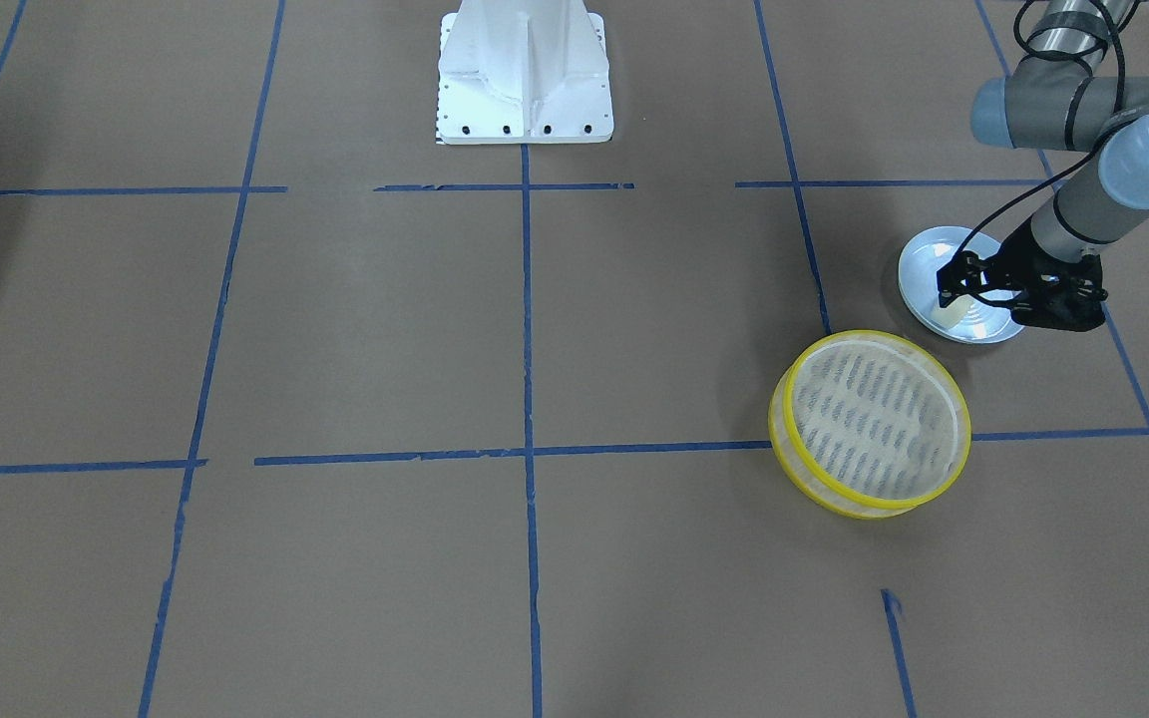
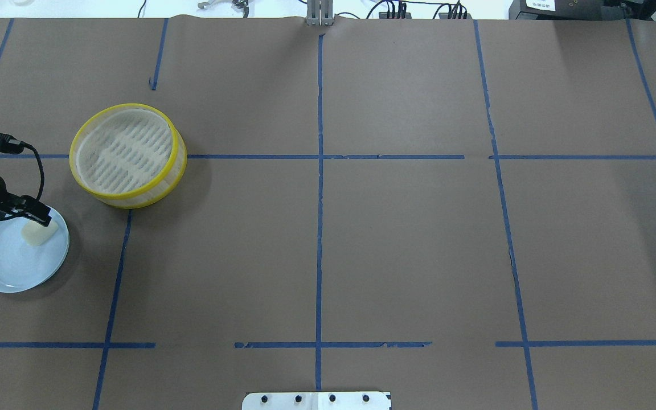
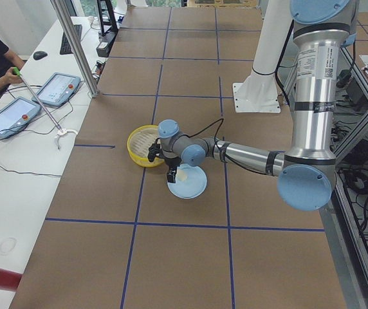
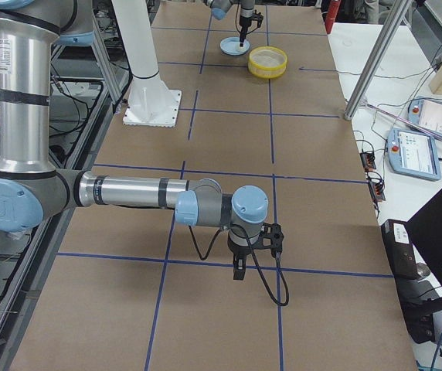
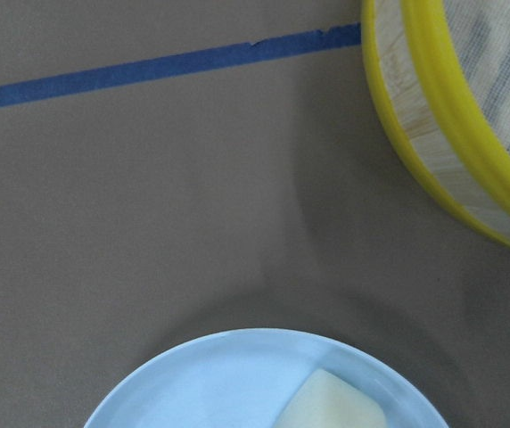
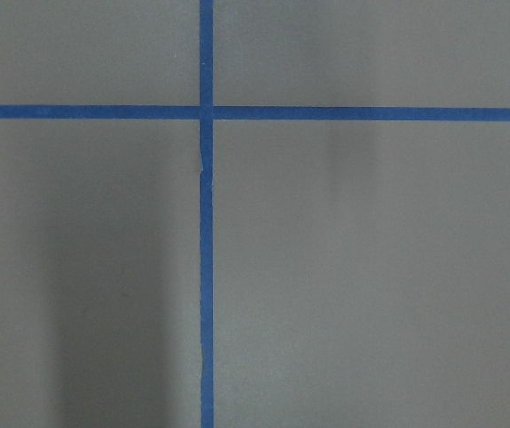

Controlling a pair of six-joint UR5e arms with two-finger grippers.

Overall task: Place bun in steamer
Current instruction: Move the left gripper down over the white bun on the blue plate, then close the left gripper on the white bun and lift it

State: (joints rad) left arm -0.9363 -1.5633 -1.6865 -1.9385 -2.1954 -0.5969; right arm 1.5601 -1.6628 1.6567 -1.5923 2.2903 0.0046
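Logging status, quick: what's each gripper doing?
Left gripper: cannot tell; by the small cream-white bun on the pale blue glossy plate.
Right gripper: cannot tell.

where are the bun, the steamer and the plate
bun (image 2: 39,233): overhead exterior view, middle of its top face
steamer (image 2: 126,152): overhead exterior view, bare slotted base inside the yellow rim
plate (image 2: 12,263): overhead exterior view, bare blue surface beside the bun

My overhead camera looks forward and down from behind the base (image 2: 316,400); the front one faces it. Both share the steamer (image 2: 126,154) and plate (image 2: 9,267). Side cameras look along the table (image 3: 190,257). Wrist cameras look down, close.
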